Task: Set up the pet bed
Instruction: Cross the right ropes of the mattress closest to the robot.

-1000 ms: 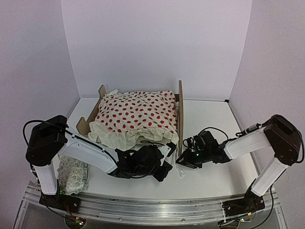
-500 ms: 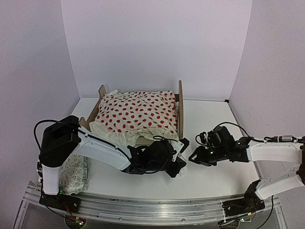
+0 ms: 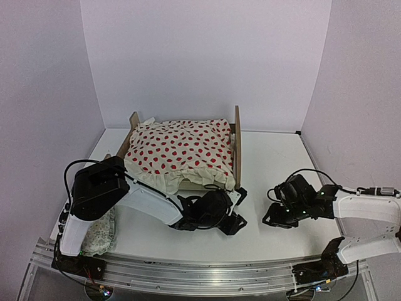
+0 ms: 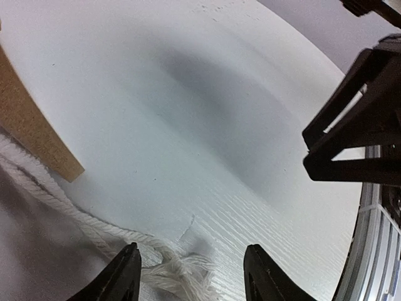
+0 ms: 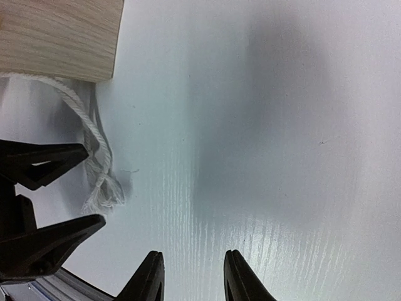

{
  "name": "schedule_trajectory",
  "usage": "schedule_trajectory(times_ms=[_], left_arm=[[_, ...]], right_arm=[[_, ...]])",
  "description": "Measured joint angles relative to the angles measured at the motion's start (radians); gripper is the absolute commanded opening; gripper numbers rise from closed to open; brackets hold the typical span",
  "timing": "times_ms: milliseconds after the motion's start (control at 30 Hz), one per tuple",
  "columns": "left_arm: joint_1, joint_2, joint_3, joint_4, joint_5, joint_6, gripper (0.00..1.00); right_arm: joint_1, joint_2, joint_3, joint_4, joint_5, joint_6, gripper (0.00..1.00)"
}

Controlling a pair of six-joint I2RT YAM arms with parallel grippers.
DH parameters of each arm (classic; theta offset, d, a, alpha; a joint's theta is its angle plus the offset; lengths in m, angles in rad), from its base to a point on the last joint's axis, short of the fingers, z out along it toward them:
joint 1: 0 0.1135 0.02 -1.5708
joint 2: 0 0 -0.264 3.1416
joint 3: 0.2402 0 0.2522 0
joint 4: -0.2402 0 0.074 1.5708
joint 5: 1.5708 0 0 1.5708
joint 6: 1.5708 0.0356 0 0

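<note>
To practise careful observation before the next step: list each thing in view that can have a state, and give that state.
pet bed: upright on the table
blanket: spread over the bed, ruffle hanging at near side
pillow: lying on table, off the bed
cord: slack on table, end frayed
left pincer: open, gripping nothing
right pincer: open, empty

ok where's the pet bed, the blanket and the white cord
pet bed [image 3: 237,143], top view, on its tall wooden end board
blanket [image 3: 178,147], top view, middle of the red-dotted top
white cord [image 5: 103,194], right wrist view, its frayed knotted end
</note>
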Motion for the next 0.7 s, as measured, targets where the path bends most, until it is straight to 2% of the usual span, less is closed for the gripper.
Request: schedule_trajectory(times_ms=[100, 267, 533, 700], left_arm=[[0.002, -0.018, -0.034, 0.045, 0.022, 0.008, 0.69], [0.005, -0.097, -0.126, 0.095, 0.062, 0.025, 0.66], [0.041, -0.435, -0.297, 0.071, 0.013, 0.091, 0.67], [0.066, -0.562, -0.366, 0.041, -0.055, 0.121, 0.66]], right_arm=[[0.000, 0.021, 0.008, -0.006, 0.001, -0.002, 0.34], [0.000, 0.035, 0.034, -0.009, 0.000, -0.010, 0.34], [0.003, 0.133, 0.114, 0.019, -0.052, -0.028, 0.36], [0.049, 0.239, 0.189, 0.052, -0.068, -0.027, 0.33]])
